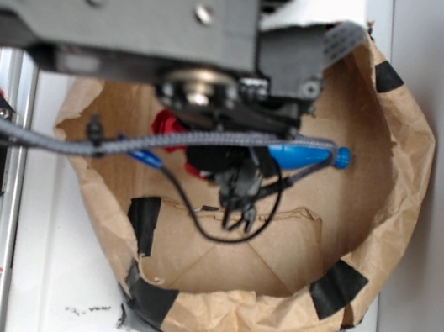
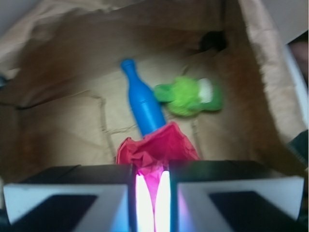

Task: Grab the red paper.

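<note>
White tabletop (image 1: pixel 53 308) lies under a big brown paper bag (image 1: pixel 393 161) with black tape patches (image 1: pixel 338 289) on its rim. The bag stands open, and its floor is brown and creased.

From the exterior view, the robot arm (image 1: pixel 129 6) reaches over the bag from the top left and hides much of what is inside. A grey cable (image 1: pixel 40 134) runs across the bag's left rim. Under the arm, a bit of the red paper (image 1: pixel 168 130) peeks out near the bag's left side. The blue bottle (image 1: pixel 305 155) lies on the floor with its cap toward the bag's right wall.

From the wrist view, the gripper (image 2: pixel 152 195) is down in the bag. Its two fingers (image 2: pixel 72 198) are almost closed, with only a thin gap, and the red paper (image 2: pixel 157 147) is pinched between them. The paper bunches out just in front of the fingertips and looks pink where it sits in the gap. The bottle's fat end touches the far side of the paper. A green soft toy (image 2: pixel 189 95) lies just beside the bottle, toward the bag's right wall.
</note>
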`<act>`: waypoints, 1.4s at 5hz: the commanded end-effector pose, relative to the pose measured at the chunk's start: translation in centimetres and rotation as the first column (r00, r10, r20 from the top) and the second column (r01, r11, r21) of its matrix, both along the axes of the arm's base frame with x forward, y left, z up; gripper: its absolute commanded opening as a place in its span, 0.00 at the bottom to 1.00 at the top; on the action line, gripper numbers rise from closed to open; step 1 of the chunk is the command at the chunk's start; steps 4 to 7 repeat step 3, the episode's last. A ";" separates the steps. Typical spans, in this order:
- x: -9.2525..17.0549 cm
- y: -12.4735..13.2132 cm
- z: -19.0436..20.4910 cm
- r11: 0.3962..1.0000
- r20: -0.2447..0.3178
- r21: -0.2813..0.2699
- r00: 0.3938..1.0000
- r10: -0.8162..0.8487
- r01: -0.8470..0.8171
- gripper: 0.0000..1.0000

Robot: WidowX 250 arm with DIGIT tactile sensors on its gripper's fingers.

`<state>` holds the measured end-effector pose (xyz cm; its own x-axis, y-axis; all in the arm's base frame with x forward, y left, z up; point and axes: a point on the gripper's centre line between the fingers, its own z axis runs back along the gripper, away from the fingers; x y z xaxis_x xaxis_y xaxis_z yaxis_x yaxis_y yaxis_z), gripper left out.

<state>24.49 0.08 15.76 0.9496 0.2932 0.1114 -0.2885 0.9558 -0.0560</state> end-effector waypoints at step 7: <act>3.3 -1.4 2.3 1.000 0.060 -0.022 0.998 -0.001 0.002 0.00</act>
